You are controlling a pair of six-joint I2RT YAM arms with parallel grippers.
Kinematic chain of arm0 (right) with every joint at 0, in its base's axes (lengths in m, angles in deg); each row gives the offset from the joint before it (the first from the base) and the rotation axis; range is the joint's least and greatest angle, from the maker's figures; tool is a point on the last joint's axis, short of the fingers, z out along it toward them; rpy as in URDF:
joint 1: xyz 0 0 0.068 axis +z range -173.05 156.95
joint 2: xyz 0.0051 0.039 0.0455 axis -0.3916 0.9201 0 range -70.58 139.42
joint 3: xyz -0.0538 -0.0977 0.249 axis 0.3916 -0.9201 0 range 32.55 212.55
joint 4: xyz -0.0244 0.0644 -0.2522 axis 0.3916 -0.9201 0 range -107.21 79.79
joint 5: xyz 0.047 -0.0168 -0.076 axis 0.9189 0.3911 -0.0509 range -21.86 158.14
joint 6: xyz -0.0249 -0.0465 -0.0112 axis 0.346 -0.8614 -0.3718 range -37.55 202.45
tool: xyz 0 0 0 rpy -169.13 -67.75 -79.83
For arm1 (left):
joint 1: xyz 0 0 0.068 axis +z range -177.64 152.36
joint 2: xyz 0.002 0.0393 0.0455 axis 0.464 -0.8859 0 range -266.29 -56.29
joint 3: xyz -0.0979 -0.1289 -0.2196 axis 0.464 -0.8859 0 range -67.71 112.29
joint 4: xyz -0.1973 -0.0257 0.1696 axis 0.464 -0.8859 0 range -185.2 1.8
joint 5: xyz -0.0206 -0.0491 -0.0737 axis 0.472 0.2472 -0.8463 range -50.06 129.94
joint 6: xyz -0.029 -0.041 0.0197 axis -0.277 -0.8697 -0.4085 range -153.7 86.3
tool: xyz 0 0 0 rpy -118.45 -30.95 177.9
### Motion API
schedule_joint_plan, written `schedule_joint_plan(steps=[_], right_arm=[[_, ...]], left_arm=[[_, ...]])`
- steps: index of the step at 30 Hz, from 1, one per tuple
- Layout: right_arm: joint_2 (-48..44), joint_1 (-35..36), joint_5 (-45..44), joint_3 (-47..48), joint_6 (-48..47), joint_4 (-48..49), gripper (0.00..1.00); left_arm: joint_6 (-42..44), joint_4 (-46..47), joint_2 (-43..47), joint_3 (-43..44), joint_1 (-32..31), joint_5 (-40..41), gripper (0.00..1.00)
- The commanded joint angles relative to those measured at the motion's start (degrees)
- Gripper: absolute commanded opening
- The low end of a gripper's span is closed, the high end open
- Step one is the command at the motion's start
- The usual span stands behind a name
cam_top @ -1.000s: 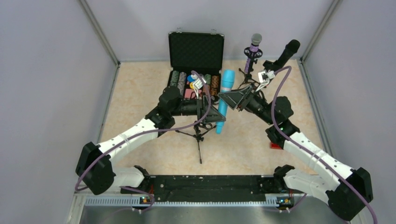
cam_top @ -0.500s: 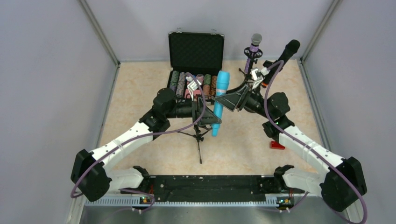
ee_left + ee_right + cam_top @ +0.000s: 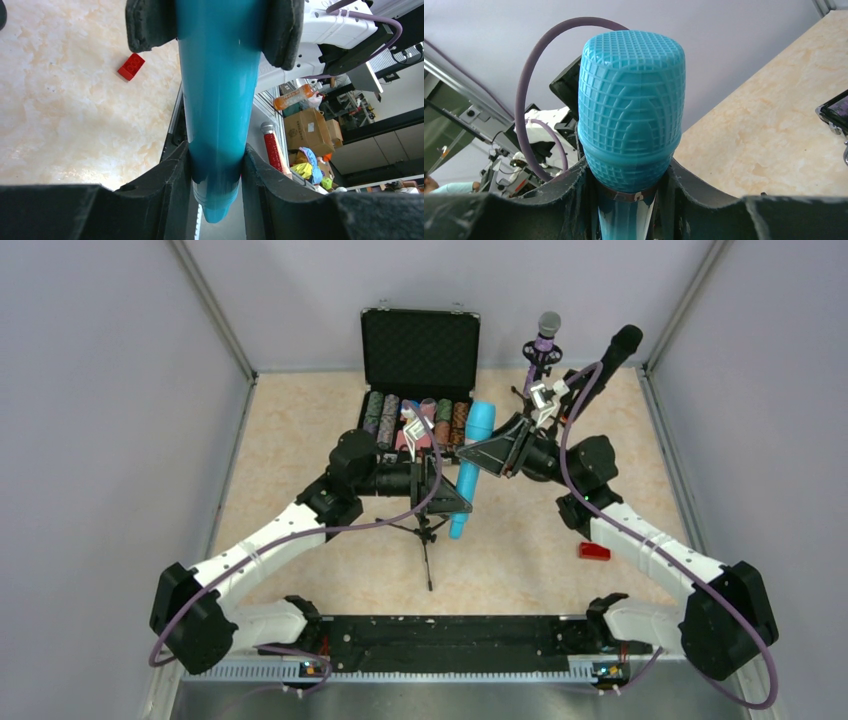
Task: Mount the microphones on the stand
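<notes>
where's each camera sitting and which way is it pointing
top external: above and behind the bases, facing down at the table; both arms show.
left wrist: faces the table's near edge; own jaws clamp the turquoise microphone's tail.
right wrist: faces the wall; own jaws flank its head.
Both wrists share that microphone.

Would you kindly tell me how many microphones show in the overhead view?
3: turquoise microphone held above mid-table, purple microphone upright at the back, black microphone tilted at far right.

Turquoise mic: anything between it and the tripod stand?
No loose object shows between them. The mic hangs beside the stand, but the left arm covers the stand's top, so its clip cannot be seen.
</notes>
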Motion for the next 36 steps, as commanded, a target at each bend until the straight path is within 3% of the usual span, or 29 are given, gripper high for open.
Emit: schedule_joint_plan(steps=[1, 5, 6, 8, 9, 12, 17, 22, 29, 36], right_arm=[[-2.4, -1.0, 0.3, 0.4, -0.5, 6.7, 0.0], [-3.2, -1.0, -0.1, -0.4, -1.8, 6.4, 0.0], [-3.5, -1.0, -0.2, -0.5, -2.4, 5.9, 0.0], [-4.3, -1.0, -0.9, -0.7, -3.9, 4.1, 0.0], [-4.8, -1.0, -1.5, -0.9, -4.8, 2.9, 0.0], [-6.5, -1.0, -3.1, -1.9, -7.4, 0.8, 0.0], [-10.3, -1.0, -6.2, -3.7, -11.2, -2.1, 0.0], [-13.7, -1.0, -9.1, -4.4, -14.9, -6.3, 0.0], [-17.0, -1.0, -10.6, -5.8, -17.6, -6.6, 0.0], [-17.3, -1.0, -9.9, -6.7, -17.7, -5.0, 0.0]], left_arm=[[2.0, -0.8, 2.3, 2.0, 0.1, 0.5, 0.0], [2.8, -1.8, 2.4, 2.2, 0.1, 2.0, 0.01], [2.9, -1.8, 2.4, 2.2, 0.1, 2.4, 0.09], [3.0, -1.6, 2.2, 2.3, 0.0, 2.6, 0.65], [2.9, -1.3, 2.0, 2.4, 0.0, 2.6, 0.79], [1.6, 1.4, 1.5, 2.5, 0.1, 3.4, 0.93], [-3.0, 10.1, -0.9, 3.7, 0.3, 4.9, 0.96], [-3.7, 11.4, -3.2, 7.3, 1.3, 7.8, 0.97], [0.9, 5.0, -4.6, 13.8, 4.4, 12.9, 0.97], [-0.4, 0.6, -4.7, 15.2, 12.6, 16.7, 0.94]])
